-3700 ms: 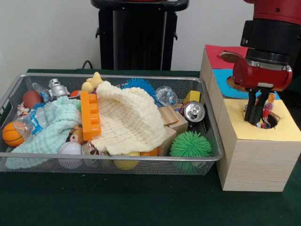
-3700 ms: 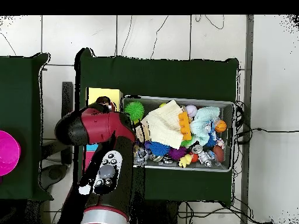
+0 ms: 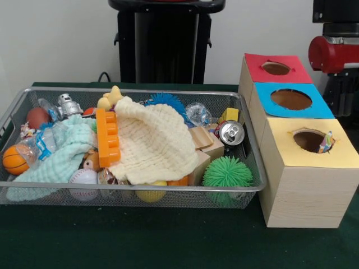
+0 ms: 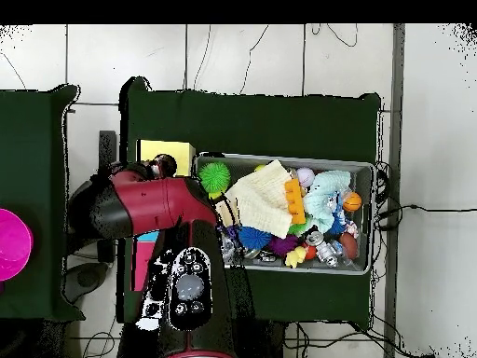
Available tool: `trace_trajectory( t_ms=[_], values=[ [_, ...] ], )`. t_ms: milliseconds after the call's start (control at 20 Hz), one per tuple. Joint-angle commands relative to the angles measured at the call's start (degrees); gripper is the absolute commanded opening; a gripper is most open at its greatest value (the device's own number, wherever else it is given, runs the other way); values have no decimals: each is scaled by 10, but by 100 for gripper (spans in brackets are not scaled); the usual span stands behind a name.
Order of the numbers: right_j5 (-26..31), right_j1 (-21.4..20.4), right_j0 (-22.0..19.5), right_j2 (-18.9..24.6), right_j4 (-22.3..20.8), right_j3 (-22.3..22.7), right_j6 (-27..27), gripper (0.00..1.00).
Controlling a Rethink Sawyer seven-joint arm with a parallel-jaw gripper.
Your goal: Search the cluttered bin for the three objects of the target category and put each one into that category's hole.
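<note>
The wire mesh bin (image 3: pixel 134 193) is full of toys and cloths; it also shows in the overhead view (image 4: pixel 284 158). The yellow-topped hole (image 3: pixel 308 140) is in the nearest wooden box. A printed floppy piece (image 3: pixel 326 143) sits at the hole's right rim, partly inside. A small scrap of busy print (image 3: pixel 26 132) shows at the bin's far left; I cannot tell what it is. My gripper (image 3: pixel 338 92) is at the right edge, to the right of the blue-topped box and apart from the hole; nothing shows in it. In the overhead view the arm (image 4: pixel 158 210) hides it.
A cream waffle cloth (image 3: pixel 154 143) and a mint-green cloth (image 3: pixel 59 157) cover much of the bin. An orange block (image 3: pixel 107 137), a green spiky ball (image 3: pixel 227 172), a can (image 3: pixel 231 133) and a baseball (image 3: pixel 83 178) lie around them. The blue-topped hole (image 3: pixel 291 99) and the red-topped hole (image 3: pixel 276 68) stand behind the yellow one.
The gripper has lifted out of the yellow hole and moved up, back and to the right. The printed piece it held now rests at the hole's rim.
</note>
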Motion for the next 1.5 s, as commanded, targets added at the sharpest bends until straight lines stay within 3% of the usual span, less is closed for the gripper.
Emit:
trace_trajectory(
  t_ms=[50, 800, 1200, 1500],
  values=[
    [49, 30, 8, -25, -20, 3, 72, 0],
    [-142, 111, 6, -29, -38, -8, 87, 0],
    [-183, 146, 17, -37, -16, -19, 90, 0],
    [-172, 158, 29, -60, -7, -24, 88, 0]
  ],
)
